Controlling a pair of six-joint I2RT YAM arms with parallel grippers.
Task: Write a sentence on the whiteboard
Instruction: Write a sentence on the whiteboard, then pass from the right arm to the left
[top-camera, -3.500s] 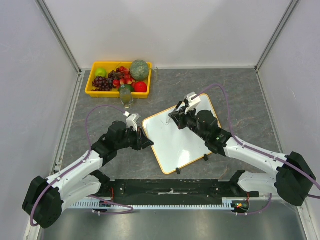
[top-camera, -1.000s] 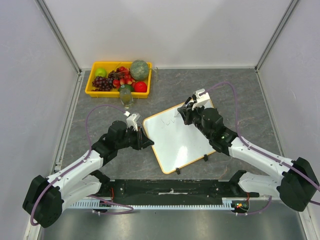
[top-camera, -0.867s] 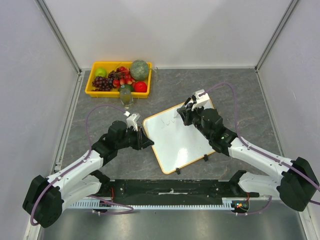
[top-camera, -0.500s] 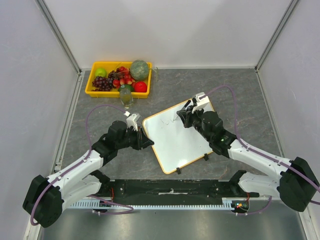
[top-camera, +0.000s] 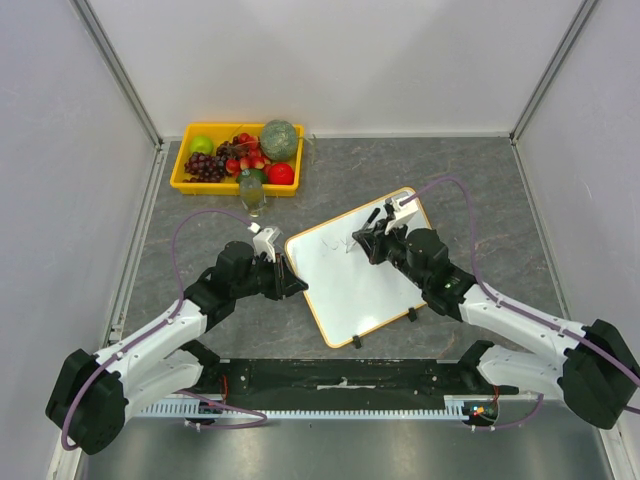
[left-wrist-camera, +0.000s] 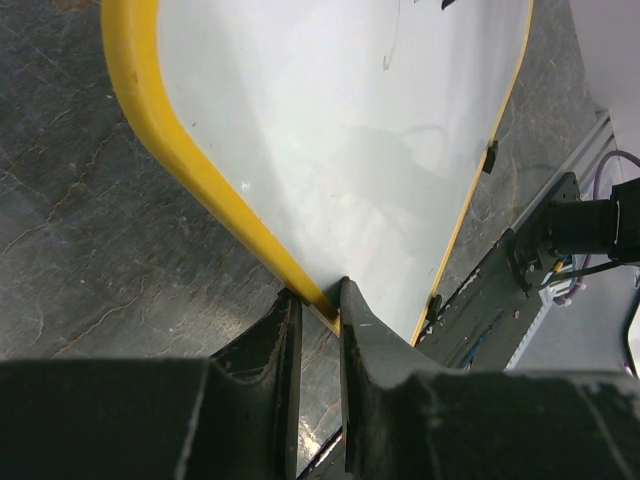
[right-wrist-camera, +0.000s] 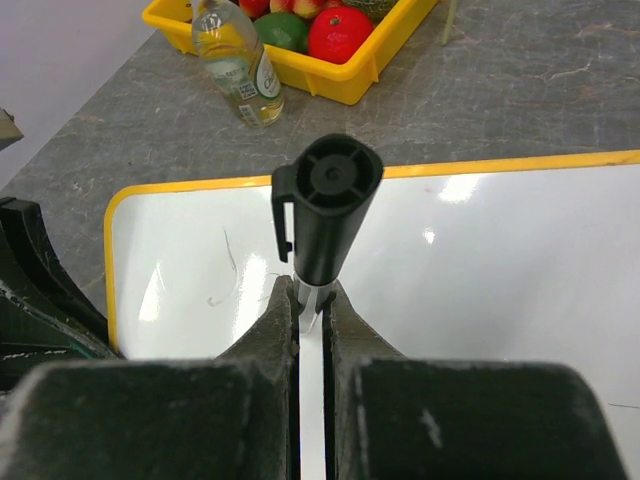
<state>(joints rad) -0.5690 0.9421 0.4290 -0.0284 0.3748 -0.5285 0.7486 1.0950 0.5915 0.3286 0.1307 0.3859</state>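
Note:
The whiteboard (top-camera: 350, 275) lies tilted mid-table, white with an orange-yellow frame and two black clips on its near edge. My left gripper (top-camera: 292, 287) is shut on the board's left frame edge (left-wrist-camera: 200, 180). My right gripper (top-camera: 366, 243) is shut on a black marker (right-wrist-camera: 328, 210), held upright over the board's far part. Only a few thin dark strokes (right-wrist-camera: 228, 270) show on the board (right-wrist-camera: 500, 260) near the marker; no readable sentence. The strokes also show in the top view (top-camera: 346, 240) and the left wrist view (left-wrist-camera: 392, 45).
A yellow fruit tray (top-camera: 182, 182) stands at the back left with a small bottle (top-camera: 251, 192) in front of it; both show in the right wrist view, the tray (right-wrist-camera: 340, 82) and the bottle (right-wrist-camera: 235, 62). A black rail (top-camera: 340, 378) runs along the near edge.
My right gripper with the marker moved right along the board's far part, then slightly nearer. New thin strokes appeared on the board. The left arm has not moved.

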